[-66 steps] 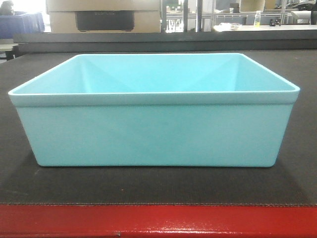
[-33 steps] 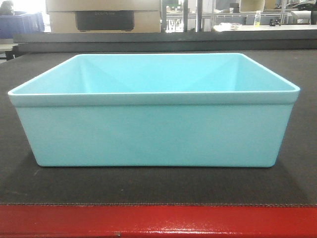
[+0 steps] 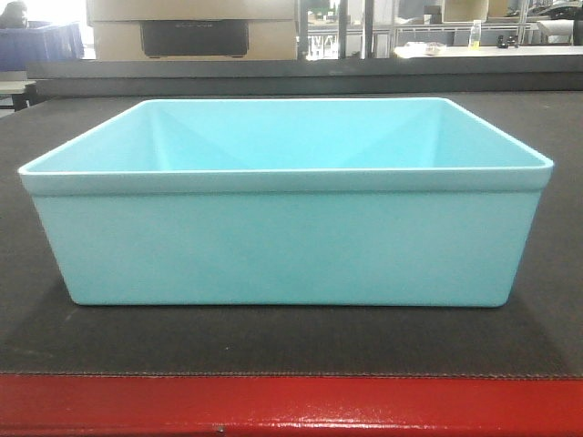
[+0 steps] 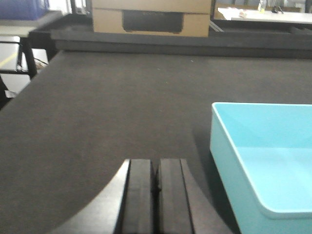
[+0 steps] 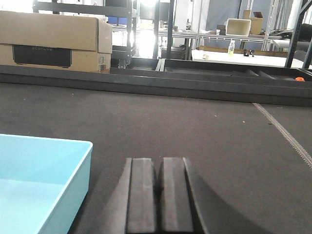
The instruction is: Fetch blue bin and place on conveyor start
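The pale turquoise blue bin (image 3: 282,237) stands upright and empty on the dark belt of the conveyor start (image 3: 273,341), just behind its glossy red front edge (image 3: 291,405). No gripper shows in the front view. In the left wrist view my left gripper (image 4: 156,168) is shut and empty over the belt, left of the bin (image 4: 263,161) and apart from it. My right gripper (image 5: 159,168) is shut and empty too, hovering to the right of the bin (image 5: 44,180) without touching it.
A cardboard box (image 3: 191,29) sits behind the belt's raised dark back rail (image 3: 301,73). Shelving and a white table with a bottle (image 5: 231,47) stand far back. A seam line (image 5: 285,134) crosses the belt at right.
The view has shifted very slightly, so the bin appears a few pixels to the right. Otherwise nothing has visibly moved.
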Robot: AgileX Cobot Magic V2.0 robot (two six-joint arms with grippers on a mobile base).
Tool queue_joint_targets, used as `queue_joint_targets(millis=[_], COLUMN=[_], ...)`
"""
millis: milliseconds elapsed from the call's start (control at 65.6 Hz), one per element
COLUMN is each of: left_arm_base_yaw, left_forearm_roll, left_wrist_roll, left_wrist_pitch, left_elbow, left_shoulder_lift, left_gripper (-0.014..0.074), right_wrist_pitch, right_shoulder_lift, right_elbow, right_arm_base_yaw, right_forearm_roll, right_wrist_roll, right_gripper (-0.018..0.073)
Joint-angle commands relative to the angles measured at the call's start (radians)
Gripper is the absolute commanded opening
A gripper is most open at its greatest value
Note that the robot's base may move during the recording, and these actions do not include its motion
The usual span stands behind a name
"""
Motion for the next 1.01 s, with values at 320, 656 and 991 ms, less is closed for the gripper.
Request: queue_joint_targets(millis=[320, 656, 991], left_arm_base_yaw=[0.068, 0.068, 0.068], left_forearm_roll=[-0.054, -0.054, -0.054], left_wrist_roll=[0.025, 0.025, 0.025], left_wrist_pitch=[-0.363, -0.363, -0.363], left_elbow=[0.387, 0.387, 0.387], left_shoulder_lift=[-0.165, -0.165, -0.165], left_gripper=[-0.0111, -0.0111, -0.0111], right_wrist_pitch=[-0.018, -0.018, -0.018], right_shoulder_lift=[-0.005, -0.005, -0.005], right_elbow=[0.002, 0.002, 0.002], right_arm_base_yaw=[0.0, 0.0, 0.0], right_forearm_roll=[-0.01, -0.01, -0.01], right_wrist_roll=[-0.006, -0.006, -0.006], right_gripper=[-0.0162, -0.0162, -0.0162])
